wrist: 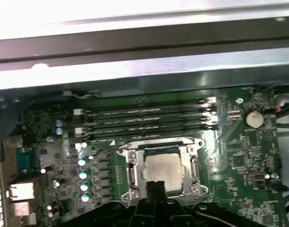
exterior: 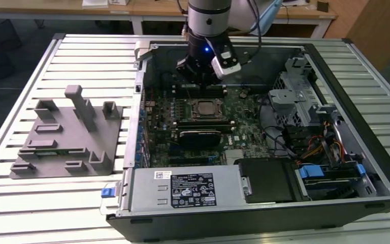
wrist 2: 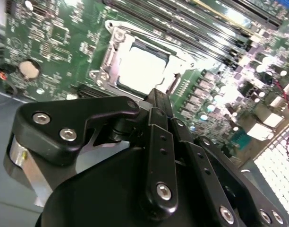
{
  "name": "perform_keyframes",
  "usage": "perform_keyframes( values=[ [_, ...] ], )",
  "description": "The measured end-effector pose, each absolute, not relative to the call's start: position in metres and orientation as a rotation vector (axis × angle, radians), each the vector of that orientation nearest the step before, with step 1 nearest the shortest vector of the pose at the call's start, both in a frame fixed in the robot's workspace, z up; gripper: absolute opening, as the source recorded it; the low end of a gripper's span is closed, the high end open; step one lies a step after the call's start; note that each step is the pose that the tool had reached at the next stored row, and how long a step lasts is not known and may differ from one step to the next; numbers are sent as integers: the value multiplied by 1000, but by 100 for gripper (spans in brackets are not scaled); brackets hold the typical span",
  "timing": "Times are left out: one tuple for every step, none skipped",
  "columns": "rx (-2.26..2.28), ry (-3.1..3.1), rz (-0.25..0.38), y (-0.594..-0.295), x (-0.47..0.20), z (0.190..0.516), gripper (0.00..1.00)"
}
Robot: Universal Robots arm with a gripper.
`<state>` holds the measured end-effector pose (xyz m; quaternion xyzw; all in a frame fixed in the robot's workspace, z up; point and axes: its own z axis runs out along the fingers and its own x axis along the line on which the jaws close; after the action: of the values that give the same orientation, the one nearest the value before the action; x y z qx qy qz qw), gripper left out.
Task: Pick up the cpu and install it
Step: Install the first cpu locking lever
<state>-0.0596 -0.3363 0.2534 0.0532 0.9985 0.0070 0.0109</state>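
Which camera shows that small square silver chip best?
First wrist view: the small square silver cpu lies face-on, almost whole. Second wrist view catches it slanted, washed pale; exterior view shows it far off.

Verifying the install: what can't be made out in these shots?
- Chip near edge: first wrist view, covered by the gripper.
- Chip corner: second wrist view, gripper in front.
- Socket latch state: exterior view, too small.
- Board beyond the socket: exterior view, hidden by the arm.
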Motion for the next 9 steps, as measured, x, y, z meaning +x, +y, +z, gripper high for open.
perform_keyframes(
  values=[
    [158,3116,22,-336,-61,253,11],
    [142,3117,22,-336,-61,253,11],
    [121,3118,22,-336,-61,253,11],
    [96,3119,22,-336,-61,253,11],
    [70,3120,23,-336,-61,253,11],
    [44,3120,23,-336,-61,253,11],
    [23,3120,23,-336,-61,253,11],
    [13,3120,23,-336,-61,253,11],
    [11,3120,23,-336,-61,253,11]
  ],
)
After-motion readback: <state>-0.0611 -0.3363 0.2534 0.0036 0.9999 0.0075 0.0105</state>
